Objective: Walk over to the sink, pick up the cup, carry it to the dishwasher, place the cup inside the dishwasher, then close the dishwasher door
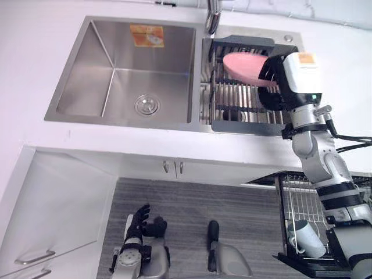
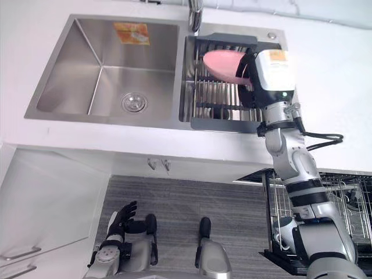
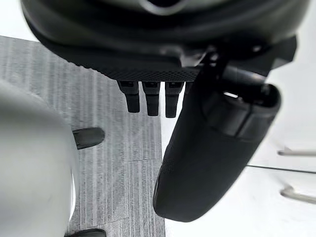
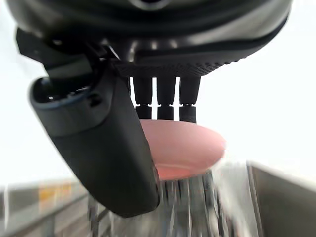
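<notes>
A: At the sink point(image 1: 87, 70), looking down. The counter point(image 1: 349, 58) is running across, with a big basin on the left and a wire drainer point(image 1: 238, 99) sitting in the small basin on the right. Dishwasher?

B: Its rack point(image 1: 289, 192) is standing pulled out below the counter edge, on the robot's right. A pale mug point(image 1: 305, 237) is lying in it. I am not making out the door.

A: Hands?

B: The left hand point(image 1: 138, 218) is hanging low over the floor, with its fingers loose and straight, holding nothing. The right hand point(image 1: 273, 87) is reaching over the drainer. In its wrist view the fingers point(image 4: 165, 98) and thumb are sitting on either side of the pink cup point(image 1: 244, 65), gripping it.

A: Where is the cup sitting?

B: It is lying tilted in that hand, over the far end of the drainer, near the faucet point(image 1: 214, 14). I cannot tell whether it is touching the wires or hanging clear of them.

A: Step in hand?

B: I am judging it as the pick-up: grasp made, lift and carry not yet done. That is putting the task somewhere short of halfway.

A: Next move?

B: It is calling for a straight lift clear of the drainer wires. Then comes a turn to the right and down toward the rack, holding the grip firm because the cup is tilted. The cup will be needing a free spot beside the mug, and the door is coming last.
</notes>
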Available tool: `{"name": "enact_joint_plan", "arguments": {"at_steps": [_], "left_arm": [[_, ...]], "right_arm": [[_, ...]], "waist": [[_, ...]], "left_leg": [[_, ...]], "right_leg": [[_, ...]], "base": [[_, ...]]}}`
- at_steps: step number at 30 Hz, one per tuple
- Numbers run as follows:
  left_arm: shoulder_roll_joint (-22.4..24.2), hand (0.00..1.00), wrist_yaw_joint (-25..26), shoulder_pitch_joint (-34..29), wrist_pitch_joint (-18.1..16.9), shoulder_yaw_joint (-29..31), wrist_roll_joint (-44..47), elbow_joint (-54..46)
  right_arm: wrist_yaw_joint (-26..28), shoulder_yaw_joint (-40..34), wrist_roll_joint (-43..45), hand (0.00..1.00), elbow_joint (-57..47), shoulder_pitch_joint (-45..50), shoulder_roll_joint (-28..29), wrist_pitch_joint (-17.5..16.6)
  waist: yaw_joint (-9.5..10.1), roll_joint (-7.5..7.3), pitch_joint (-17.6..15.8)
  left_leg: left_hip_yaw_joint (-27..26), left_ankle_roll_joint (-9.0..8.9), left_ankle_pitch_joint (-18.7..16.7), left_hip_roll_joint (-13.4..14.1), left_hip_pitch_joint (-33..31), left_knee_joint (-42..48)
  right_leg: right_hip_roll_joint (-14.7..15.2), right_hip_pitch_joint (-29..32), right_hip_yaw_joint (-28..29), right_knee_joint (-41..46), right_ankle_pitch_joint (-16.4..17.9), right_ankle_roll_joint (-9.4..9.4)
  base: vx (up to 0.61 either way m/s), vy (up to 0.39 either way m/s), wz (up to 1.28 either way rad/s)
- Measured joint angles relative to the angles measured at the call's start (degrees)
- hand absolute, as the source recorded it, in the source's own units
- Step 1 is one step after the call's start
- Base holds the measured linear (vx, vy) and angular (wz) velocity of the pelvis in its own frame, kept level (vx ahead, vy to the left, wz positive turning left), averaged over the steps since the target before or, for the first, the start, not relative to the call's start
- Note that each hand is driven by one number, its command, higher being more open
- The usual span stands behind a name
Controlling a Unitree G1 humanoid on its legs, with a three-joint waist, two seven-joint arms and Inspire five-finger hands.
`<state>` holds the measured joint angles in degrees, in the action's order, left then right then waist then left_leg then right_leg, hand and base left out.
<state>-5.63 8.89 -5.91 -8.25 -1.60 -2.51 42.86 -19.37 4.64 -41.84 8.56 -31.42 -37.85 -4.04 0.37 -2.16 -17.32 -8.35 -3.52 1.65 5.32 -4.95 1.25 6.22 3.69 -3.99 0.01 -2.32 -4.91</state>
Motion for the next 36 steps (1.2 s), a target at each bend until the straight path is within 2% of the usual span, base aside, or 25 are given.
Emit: {"name": "enact_joint_plan", "arguments": {"at_steps": [4,10,17,20,21,23,26,28,31,32,36], "left_arm": [[-0.27,0.90,-0.40,-1.13,0.46,-0.04,-0.85,0.73],[-0.06,0.90,-0.51,-2.53,0.47,-0.05,-0.87,2.03],[-0.07,0.90,-0.54,-3.45,0.52,-0.03,-0.81,2.60],[-0.20,0.90,-0.45,-4.19,0.54,0.03,-0.75,2.63],[-0.14,0.90,-0.38,-4.34,0.53,0.07,-0.74,2.63],[0.02,0.90,-0.34,-4.52,0.53,0.08,-0.67,2.69],[0.02,0.90,-0.34,-4.56,0.55,0.13,-0.67,3.09],[0.12,0.90,-0.31,-4.49,0.55,0.21,-0.67,3.13],[0.77,0.90,-0.29,-4.18,0.53,0.19,-0.69,3.14],[1.45,0.90,-0.25,-4.04,0.53,0.07,-0.69,3.30],[2.98,0.90,-0.28,-3.59,0.31,-0.10,-0.73,4.36]], "right_arm": [[-0.67,-1.25,0.13,0.30,-3.29,3.48,1.09,-0.23],[-0.52,-2.18,0.18,0.30,-7.90,10.59,3.37,-0.49],[-0.55,-6.38,0.19,0.30,-16.99,16.17,6.09,-1.50],[-0.71,-7.31,0.27,0.30,-20.27,18.10,6.80,-1.74],[-0.71,-7.76,0.50,0.30,-21.01,19.20,6.92,-2.11],[-0.70,-7.94,2.06,0.30,-21.04,21.01,6.98,-2.32],[-0.62,-8.21,2.30,0.30,-20.85,23.35,7.22,-2.24],[-0.46,-8.23,2.30,0.30,-20.28,24.25,7.95,-1.91],[0.09,-8.22,2.30,0.30,-17.54,24.25,8.58,-1.61],[0.17,-8.25,2.31,0.30,-15.74,24.18,8.58,-1.24],[0.27,-8.93,2.48,0.30,-10.82,24.18,8.55,0.31]], "waist": [[-0.98,0.15,1.48],[-1.34,0.42,4.34],[-2.36,-0.12,6.06],[-3.14,-0.43,7.07],[-3.39,-0.39,7.21],[-3.80,-0.32,7.45],[-5.64,-0.29,7.47],[-6.14,-0.24,7.49],[-5.61,0.64,7.66],[-6.33,1.59,7.16],[-8.08,3.57,6.19]], "left_leg": [[-1.16,0.02,-0.28,0.01,1.92,-0.04],[-3.99,-0.23,-1.16,0.25,4.91,-0.04],[-10.42,-0.68,-2.68,0.55,8.43,0.63],[-15.12,-1.07,-5.43,1.20,8.46,4.13],[-17.05,-1.06,-7.01,1.84,8.48,6.35],[-20.85,-1.30,-9.67,3.54,8.50,10.37],[-23.07,-1.73,-11.60,4.79,8.47,12.54],[-24.95,-2.03,-12.37,5.33,8.46,13.07],[-26.12,-1.97,-13.58,5.69,8.47,13.08],[-27.01,-2.03,-14.21,5.49,8.61,13.23],[-29.25,-1.34,-15.33,4.73,8.30,14.17]], "right_leg": [[0.00,-1.19,1.05,0.00,0.03,-0.03],[-0.22,-2.19,3.79,0.68,0.57,-0.33],[-0.99,-0.29,10.31,3.68,2.11,-0.90],[-1.71,1.41,14.94,4.59,1.81,-0.75],[-1.96,1.84,15.90,4.70,1.68,-0.12],[-1.59,2.96,13.39,5.09,0.85,1.32],[-2.42,3.82,13.94,5.08,-0.25,0.18],[-3.10,4.96,14.30,5.08,-0.65,0.31],[-4.58,7.36,11.82,5.19,-2.81,0.94],[-4.64,7.76,11.62,4.84,-3.52,0.95],[-4.08,8.56,12.27,3.54,-4.97,0.81]], "base": [[-0.01,0.012,-0.17],[-0.04,0.002,-0.26],[-0.06,0.013,-0.47],[0.01,0.045,-0.83],[0.02,0.051,-0.82],[0.02,0.057,-1.02],[0.04,0.015,-0.53],[0.04,-0.003,-0.59],[0.05,-0.032,-0.88],[0.04,-0.032,-0.83],[-0.05,0.024,-0.38]]}}
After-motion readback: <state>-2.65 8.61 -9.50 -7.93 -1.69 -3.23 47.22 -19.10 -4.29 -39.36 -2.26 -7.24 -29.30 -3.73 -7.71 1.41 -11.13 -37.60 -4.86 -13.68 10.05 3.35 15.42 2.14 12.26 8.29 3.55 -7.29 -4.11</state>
